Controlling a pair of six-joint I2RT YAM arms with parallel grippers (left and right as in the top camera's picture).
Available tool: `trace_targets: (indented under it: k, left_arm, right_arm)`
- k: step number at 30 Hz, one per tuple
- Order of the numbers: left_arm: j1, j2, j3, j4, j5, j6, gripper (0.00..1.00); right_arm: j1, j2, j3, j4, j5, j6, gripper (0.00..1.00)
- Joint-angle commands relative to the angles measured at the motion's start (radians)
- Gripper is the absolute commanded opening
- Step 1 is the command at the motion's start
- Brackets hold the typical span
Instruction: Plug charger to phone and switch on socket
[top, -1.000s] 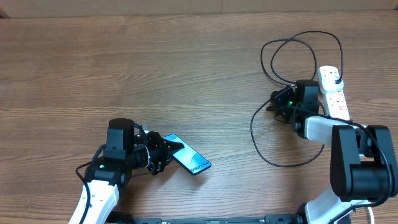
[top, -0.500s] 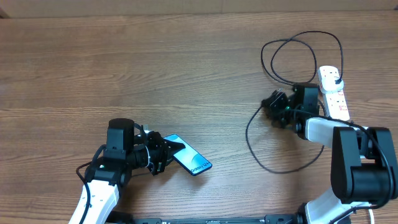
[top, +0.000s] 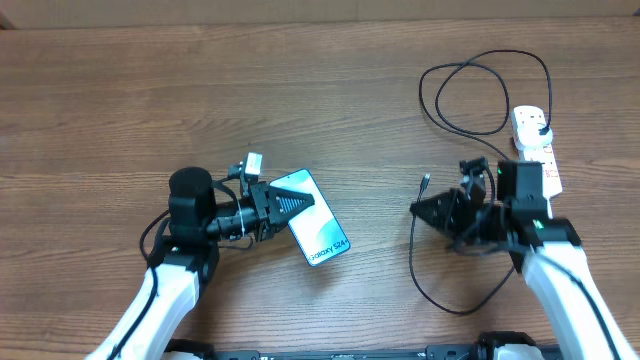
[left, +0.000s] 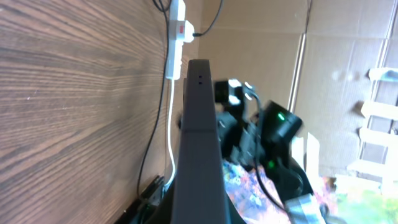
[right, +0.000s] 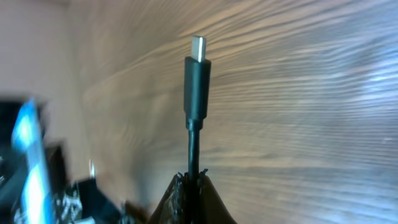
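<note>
Lining up for plug-in: left gripper (top: 283, 204) clamps the Galaxy S24 phone (top: 320, 232) left of centre, right gripper (top: 437, 208) pinches the charger cable (right: 193, 146) below its connector tip (right: 198, 45), well apart from the phone; next move calls for tip-to-port alignment.

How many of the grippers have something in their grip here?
2. The left gripper is shut on the phone, left of centre; the right gripper, right of centre, pinches the charger just behind its connector tip. Neither is hidden.

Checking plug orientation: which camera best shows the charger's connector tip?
Right wrist view: the thin black cable's connector tip stands mid-frame, metal end visible. Overhead shows only a tiny stub; left wrist view doesn't resolve it.
</note>
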Motion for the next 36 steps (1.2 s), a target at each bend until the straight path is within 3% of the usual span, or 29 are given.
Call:
trace_targets:
  k: [1,5,10,21,36]
  left_arm:
    - [0.000,0.106,0.012,0.212,0.166,0.013,0.04]
    - [0.000,0.193,0.012,0.464,0.222,-0.091,0.04]
    - [0.000,0.222,0.012,0.630,0.243,-0.175,0.04]
    - [-0.001,0.222,0.012,0.650,0.242,-0.239,0.04]
    - [-0.002,0.222,0.012,0.650,0.240,-0.283,0.04]
  right_arm:
    - [0.029,-0.166,0.003,-0.127,-0.096,-0.153,0.04]
    - [0.068,-0.325,0.003,-0.282,-0.153,-0.194,0.04]
    - [0.138,-0.465,0.003,-0.356,-0.253,-0.196,0.04]
    - [0.390,-0.506,0.003,-0.309,-0.273,-0.193,0.04]
    - [0.545,-0.398,0.003,-0.056,-0.231,0.052,0.04]
